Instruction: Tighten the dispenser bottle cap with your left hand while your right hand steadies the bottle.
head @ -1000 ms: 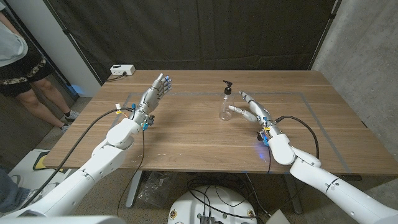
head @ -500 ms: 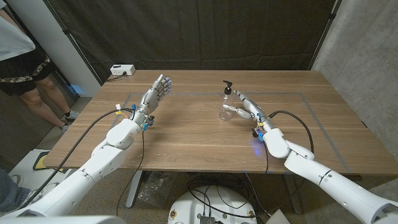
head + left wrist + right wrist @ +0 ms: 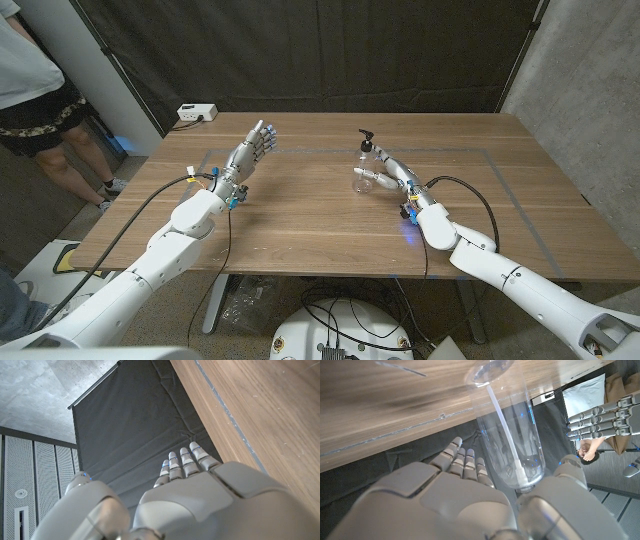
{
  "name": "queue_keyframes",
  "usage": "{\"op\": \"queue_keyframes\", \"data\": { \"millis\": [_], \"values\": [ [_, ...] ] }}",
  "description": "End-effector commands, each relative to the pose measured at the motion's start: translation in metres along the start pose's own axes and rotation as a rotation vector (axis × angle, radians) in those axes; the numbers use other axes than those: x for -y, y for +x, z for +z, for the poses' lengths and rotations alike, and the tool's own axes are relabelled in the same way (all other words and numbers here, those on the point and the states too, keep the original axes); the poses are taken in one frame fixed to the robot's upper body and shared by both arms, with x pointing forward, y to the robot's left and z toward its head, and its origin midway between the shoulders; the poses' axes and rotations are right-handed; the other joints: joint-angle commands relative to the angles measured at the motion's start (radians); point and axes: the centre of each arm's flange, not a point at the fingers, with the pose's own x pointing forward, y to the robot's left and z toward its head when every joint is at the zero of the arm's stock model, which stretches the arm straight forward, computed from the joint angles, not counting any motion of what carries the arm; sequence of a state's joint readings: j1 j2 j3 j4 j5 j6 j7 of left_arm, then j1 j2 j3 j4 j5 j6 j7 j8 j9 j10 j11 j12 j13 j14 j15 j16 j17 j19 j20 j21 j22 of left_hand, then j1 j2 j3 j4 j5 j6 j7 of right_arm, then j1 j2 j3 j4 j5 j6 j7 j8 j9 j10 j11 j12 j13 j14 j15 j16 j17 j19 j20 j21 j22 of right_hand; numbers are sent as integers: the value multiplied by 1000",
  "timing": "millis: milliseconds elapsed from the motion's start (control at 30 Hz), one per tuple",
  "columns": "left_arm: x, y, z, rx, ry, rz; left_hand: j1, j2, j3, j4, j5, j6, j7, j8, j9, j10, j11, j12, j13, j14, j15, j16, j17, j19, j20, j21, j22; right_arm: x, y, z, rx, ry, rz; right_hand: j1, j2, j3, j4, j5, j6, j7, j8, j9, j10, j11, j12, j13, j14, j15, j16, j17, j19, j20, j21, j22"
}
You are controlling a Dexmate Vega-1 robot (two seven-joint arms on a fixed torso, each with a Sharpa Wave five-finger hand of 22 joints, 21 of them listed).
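A clear dispenser bottle (image 3: 363, 172) with a black pump cap (image 3: 367, 139) stands upright on the wooden table (image 3: 300, 225), right of the middle. My right hand (image 3: 388, 176) reaches around its lower body; in the right wrist view the bottle (image 3: 510, 435) sits between the straight fingers (image 3: 465, 462) and the thumb (image 3: 572, 472), and I cannot tell whether they touch it. My left hand (image 3: 250, 152) hovers far to the left of the bottle with fingers straight and apart, holding nothing. The same left hand (image 3: 600, 412) appears small beyond the bottle.
A person (image 3: 30, 90) stands off the table's far left corner. A small white box (image 3: 197, 113) lies at the back left edge. A thin taped rectangle (image 3: 300, 150) marks the tabletop. Black curtains hang behind the table.
My right hand has moved left and forward to the bottle, and its fingers now flank the bottle's body. The left hand has stayed where it was.
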State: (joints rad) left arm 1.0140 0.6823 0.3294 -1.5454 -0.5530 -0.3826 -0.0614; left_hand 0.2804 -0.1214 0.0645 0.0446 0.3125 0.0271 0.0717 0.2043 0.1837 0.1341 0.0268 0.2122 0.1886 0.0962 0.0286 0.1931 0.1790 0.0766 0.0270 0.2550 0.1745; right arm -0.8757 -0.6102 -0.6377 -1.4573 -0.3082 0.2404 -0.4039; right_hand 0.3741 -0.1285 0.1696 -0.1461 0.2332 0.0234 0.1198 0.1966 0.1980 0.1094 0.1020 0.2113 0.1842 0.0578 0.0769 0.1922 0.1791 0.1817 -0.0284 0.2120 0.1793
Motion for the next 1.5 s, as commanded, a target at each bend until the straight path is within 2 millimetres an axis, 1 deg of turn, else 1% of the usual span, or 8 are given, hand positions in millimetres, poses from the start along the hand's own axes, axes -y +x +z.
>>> {"op": "queue_keyframes", "data": {
  "millis": [33, 267, 467, 733, 867, 1100, 1367, 1500],
  "values": [
    [-2, 2, -4, -18, -1, -7, 0, 0, -6, 0, 2, 4, 2, 2, 5, 13, -1, 6, 2, 12, 1, 6, 5, 3, 10, -2, 4, -10, 14, -8, 6, 0, -3, 24, 1, 0, -5, 8, 18, 2, 13, 2, 26, -10, 11, 1, 31, -7, 9, 2, 38, -6, 14, 2],
    [-2, 1, -5, -24, -4, -7, 2, 2, -7, 0, 1, 8, 2, 3, 5, 19, 2, 7, 2, 16, 2, 6, 5, 3, 11, -4, 4, -16, 17, -12, 10, 1, -24, 41, 4, 0, -5, 11, 44, -4, 22, 2, 66, -20, 24, 1, 64, -14, 12, 2, 67, -9, 20, 3],
    [-3, -1, -5, -24, -10, -4, 3, 4, -8, 0, 1, 12, 2, 4, 5, 22, 0, 7, 2, 18, 0, 6, 5, 4, 11, -6, 4, -17, 12, -11, 29, 13, -72, 106, 12, 5, -8, 21, 151, -40, 49, 1, 196, -63, 57, 1, 173, -46, 19, 1, 166, -25, 41, 5],
    [-2, -3, -6, -32, -18, -2, 4, 7, -10, 1, 1, 16, 1, 4, 5, 25, -1, 7, 2, 21, -2, 6, 5, 4, 12, -8, 4, -17, 7, -8, 45, 48, -98, 205, 27, 6, 1, 29, 401, -145, 113, 4, 469, -173, 107, -3, 412, -126, 27, 1, 354, -42, 85, 10],
    [-1, -5, -6, -34, -19, 3, 5, 8, -10, 1, 0, 19, 0, 5, 5, 28, -1, 7, 2, 22, -2, 6, 5, 5, 12, -9, 4, -18, 5, -6, 45, 46, -85, 230, 44, 10, 5, 27, 502, -190, 137, 2, 567, -224, 120, -4, 496, -152, 27, 1, 416, -60, 102, 12],
    [-1, -8, -5, -33, -10, 10, 7, 12, -10, 2, 0, 22, -1, 5, 5, 30, -1, 7, 2, 26, -4, 6, 5, 7, 10, -11, 4, -22, 0, -2, 42, 35, -54, 261, 71, 20, 10, 19, 643, -289, 166, -5, 676, -286, 131, -6, 590, -164, 25, 4, 477, -62, 121, 16],
    [0, -10, 5, -44, 48, 30, 18, 21, -8, -1, -1, 23, -2, 4, 5, 31, -9, 5, 2, 26, -7, 4, 5, -9, 15, -21, 4, -29, -11, -3, 29, 14, -46, 297, 99, 39, 3, 19, 705, -312, 177, -8, 711, -303, 129, -7, 612, -168, 17, 4, 482, -63, 123, 17],
    [2, -6, 10, -47, 91, 17, 69, 49, 13, -20, -4, 44, -6, 11, 5, 47, -19, 7, 2, 43, -17, 7, 3, -2, 12, -25, 4, -32, -14, -3, 32, -13, -59, 320, 107, 48, -4, 20, 712, -324, 174, -10, 717, -309, 126, -7, 607, -171, 9, 3, 472, -60, 118, 17]
  ]
}}
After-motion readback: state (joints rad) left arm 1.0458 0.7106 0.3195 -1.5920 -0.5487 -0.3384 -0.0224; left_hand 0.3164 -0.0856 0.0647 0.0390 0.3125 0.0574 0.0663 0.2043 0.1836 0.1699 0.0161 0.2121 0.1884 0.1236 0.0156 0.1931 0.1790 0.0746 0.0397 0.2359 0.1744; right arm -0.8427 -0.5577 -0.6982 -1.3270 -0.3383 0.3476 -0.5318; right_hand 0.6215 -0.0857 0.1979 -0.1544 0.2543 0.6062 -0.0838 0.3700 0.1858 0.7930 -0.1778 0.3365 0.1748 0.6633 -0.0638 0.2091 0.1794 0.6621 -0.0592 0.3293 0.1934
